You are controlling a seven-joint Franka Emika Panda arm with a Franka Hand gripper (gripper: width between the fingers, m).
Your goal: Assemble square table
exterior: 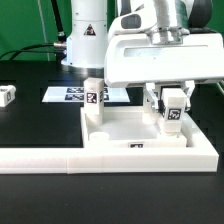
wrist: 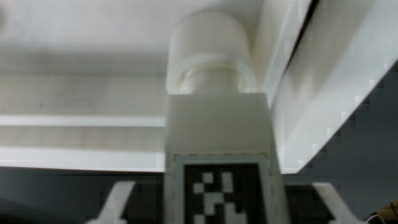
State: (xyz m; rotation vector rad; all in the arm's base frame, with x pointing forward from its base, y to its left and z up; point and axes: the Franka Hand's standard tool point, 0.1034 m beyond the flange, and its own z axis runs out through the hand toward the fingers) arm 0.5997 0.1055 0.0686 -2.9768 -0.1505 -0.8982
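black table (exterior: 30,125) | fingers (exterior: 153,98) clamped on upright leg (exterior: 172,110) at tabletop (exterior: 130,135) corner

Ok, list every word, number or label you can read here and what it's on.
No words, numbers or brand names can be read in either view.
Only a warning-triangle label on the robot's base and black-and-white marker tags, patterns rather than text: on the held leg in the gripper, the standing leg, the front rim of the tabletop and the marker board.
The loose leg has a tag too small to make out.
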